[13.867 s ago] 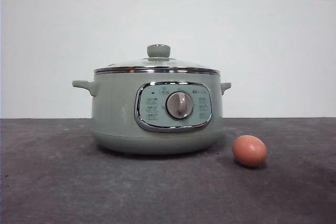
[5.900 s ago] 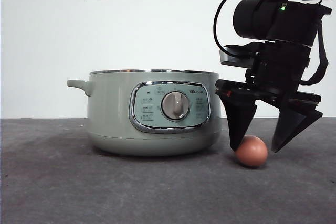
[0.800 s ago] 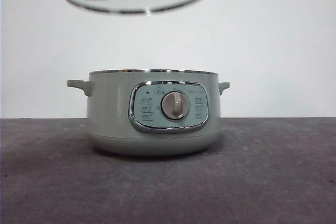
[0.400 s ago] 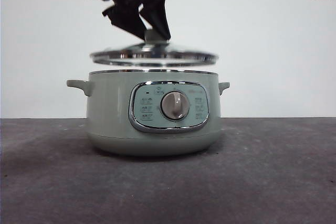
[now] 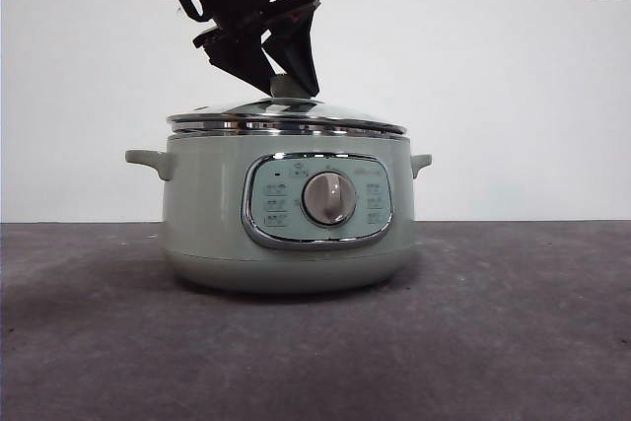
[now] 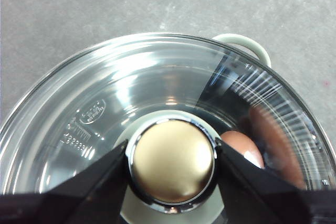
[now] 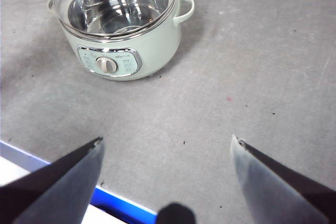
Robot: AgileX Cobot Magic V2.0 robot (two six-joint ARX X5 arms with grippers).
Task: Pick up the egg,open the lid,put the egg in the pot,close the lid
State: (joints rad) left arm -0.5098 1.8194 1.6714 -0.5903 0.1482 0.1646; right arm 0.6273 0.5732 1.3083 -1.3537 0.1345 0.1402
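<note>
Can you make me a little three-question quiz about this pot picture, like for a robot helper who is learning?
1. True or false: the egg lies on the table beside the pot.
2. Which gripper grasps the lid by its knob? A) the left gripper B) the right gripper C) neither
3. Fill in: the right gripper's jaws are ____, with nothing between them.

Key:
1. False. The left wrist view shows the egg through the glass, inside the pot.
2. A.
3. Open. That gripper hangs above bare table, away from the pot.
</note>
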